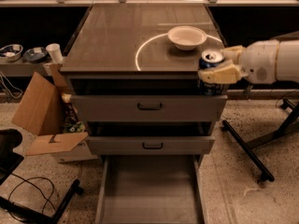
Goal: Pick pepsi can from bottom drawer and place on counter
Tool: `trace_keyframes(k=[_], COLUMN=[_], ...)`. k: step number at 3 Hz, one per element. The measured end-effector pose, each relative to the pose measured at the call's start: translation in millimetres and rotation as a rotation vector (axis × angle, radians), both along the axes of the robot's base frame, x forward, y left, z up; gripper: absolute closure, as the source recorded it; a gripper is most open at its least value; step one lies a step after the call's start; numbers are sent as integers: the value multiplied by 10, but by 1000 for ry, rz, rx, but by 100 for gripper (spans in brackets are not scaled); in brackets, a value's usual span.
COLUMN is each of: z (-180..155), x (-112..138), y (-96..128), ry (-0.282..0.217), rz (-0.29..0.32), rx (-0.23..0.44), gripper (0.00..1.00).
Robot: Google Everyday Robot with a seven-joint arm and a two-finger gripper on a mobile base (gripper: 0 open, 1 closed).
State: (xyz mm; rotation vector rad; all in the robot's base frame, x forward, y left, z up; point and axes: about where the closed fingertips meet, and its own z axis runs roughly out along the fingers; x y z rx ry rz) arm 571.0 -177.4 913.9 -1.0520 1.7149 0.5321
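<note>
Field notes, counted.

- One pepsi can (212, 57) is seen right of centre in the frame, clamped in the claw (214, 68). One tan finger (219, 74) is laid across the dark blue body, and the silver lid with its pull tab is turned upward.
- The can is held upright at the front right corner of the tabletop (117, 41). Its lid is above the slab's front edge. Its lower body is seen in front of the dark gap above the right end of the upper drawer front (117, 107). Whether it touches the cabinet cannot be told.
- One white arm (271, 62) is extended in from the right edge.
- One white bowl (187, 37) is noted on the tabletop, set on the thin white arc, just above the can in the frame.
- Two closed fronts are counted below the slab, the upper one and the lower drawer front (117, 145), each fitted with one black handle.
- One bottom drawer (149, 190) is pulled out at lower centre, with its flat grey floor and two low side walls in view.
- At the left, one paper cup (54, 52), two small dishes (10, 51) and one open cardboard box (35, 106) are recorded.
</note>
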Motion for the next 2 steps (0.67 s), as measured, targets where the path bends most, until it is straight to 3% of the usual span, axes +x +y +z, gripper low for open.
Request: trace_keyframes(k=[1, 2], z=[489, 821], x=[352, 753], y=[415, 1102], ry=[-86, -150], rz=[46, 142], rx=[20, 66], gripper=[100, 100])
